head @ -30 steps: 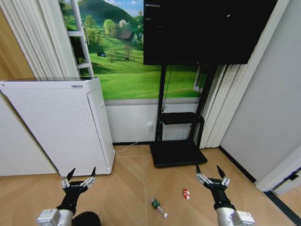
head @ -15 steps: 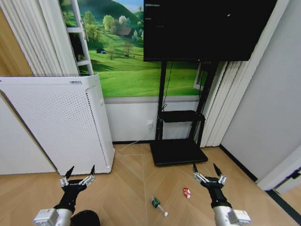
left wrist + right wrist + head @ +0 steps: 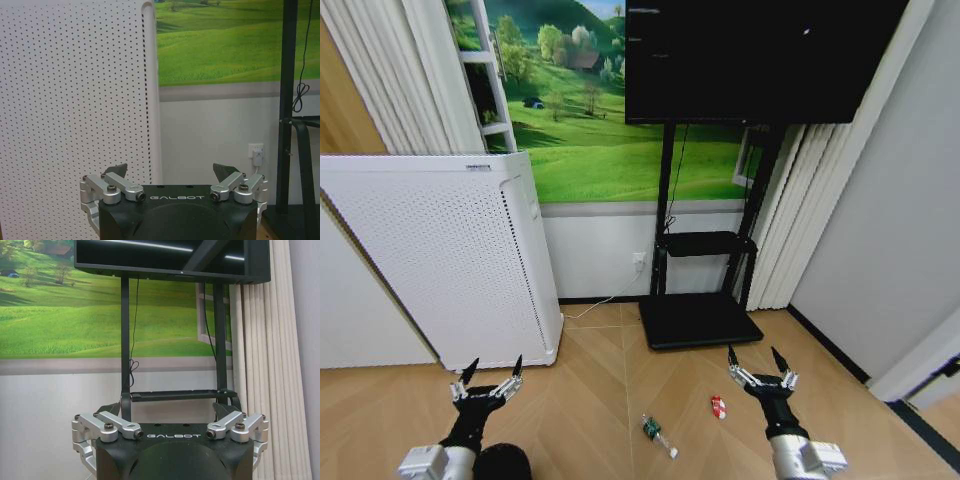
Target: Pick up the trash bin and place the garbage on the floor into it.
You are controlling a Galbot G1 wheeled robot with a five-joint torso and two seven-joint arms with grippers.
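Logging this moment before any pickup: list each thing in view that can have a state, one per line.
left gripper: open, empty, held above the floor.
right gripper: open, empty, held above the floor.
bottle: lying on its side on the floor.
red-and-white can: on the floor, untouched.
trash bin: on the floor below the left arm.
TV screen: dark.

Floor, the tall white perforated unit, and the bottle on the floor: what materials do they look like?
Light brown floor: wood or wood-look laminate, herringbone planks with visible grain, low sheen. Tall white perforated appliance: matte white panel, painted metal or plastic, regular punched holes; can't tell which. Small clear bottle with green label: looks like thin transparent plastic.
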